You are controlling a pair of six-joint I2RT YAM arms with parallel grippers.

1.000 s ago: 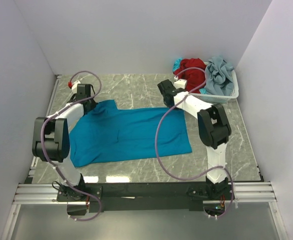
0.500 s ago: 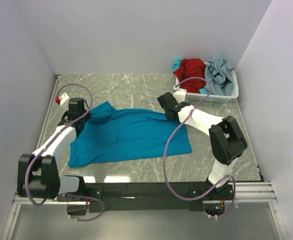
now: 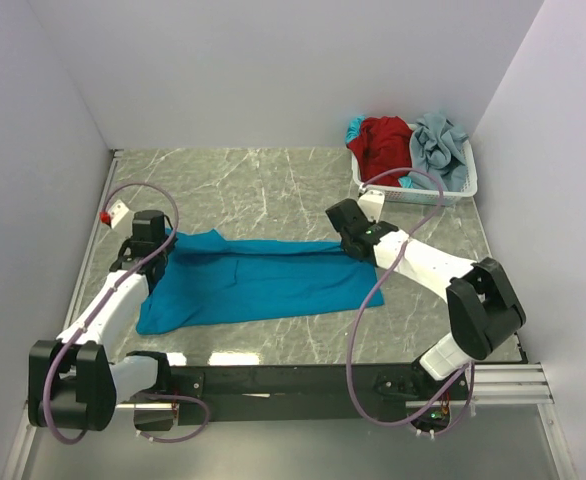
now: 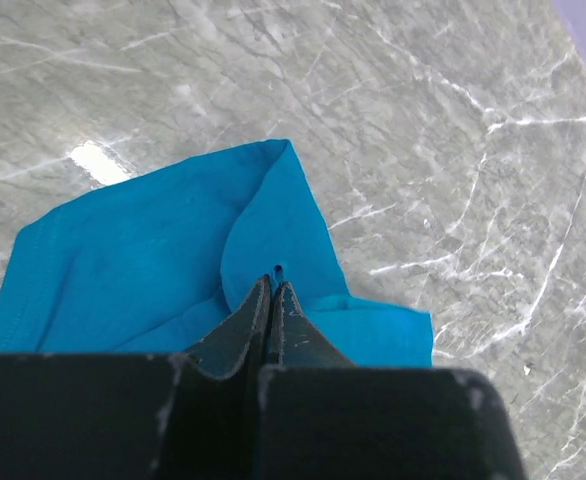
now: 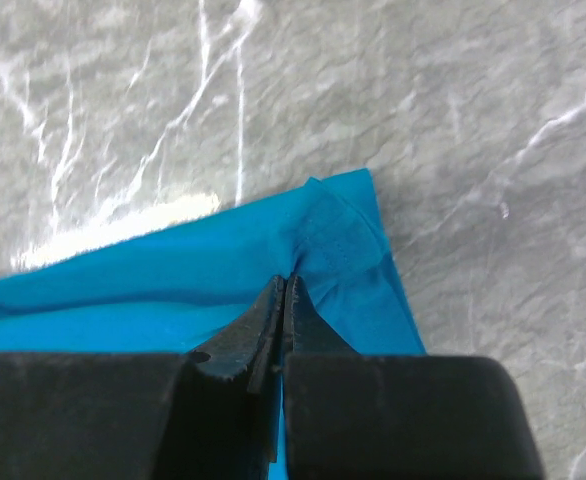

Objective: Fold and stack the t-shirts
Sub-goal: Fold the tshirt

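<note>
Overhead cam: a grey marble-look table [image 3: 273, 185] w/ plain white walls on three sides. Two white-and-black robot arms reach in from the near edge, each trailing a purple cable [image 3: 350, 345].

A teal-blue t-shirt [image 3: 243, 285] lies flat across the middle of the table, stretched left to right btwn the two arms. Its near-left part juts closest to the arm bases. Along its far edge a narrow ridge of cloth runs from one gripper to the other, where the fabric looks doubled over.

The left gripper [image 4: 275, 285] sits at the shirt's far-left corner. Its wrist cam shows the two black tips pressed tight together w/ a thin pinch of teal cloth clamped btwn them. A flap curls over just ahead of the tips, and bare marble lies beyond.

The right gripper [image 5: 284, 283] sits at the far-right corner. Its jaws are likewise squeezed together on the fabric. The stitched hem corner bunches up right at the tips, w/ marble past it.

At the table's far-right corner stands a white lattice basket [image 3: 451, 193], well apart from the spread shirt. Inside it, crumpled in a heap, are a red t-shirt [image 3: 383, 140] on the left and a pale grey-blue t-shirt [image 3: 439, 145] on the right. A small scrap of teal cloth [image 3: 354, 128] pokes out at the basket's far-left edge.
</note>
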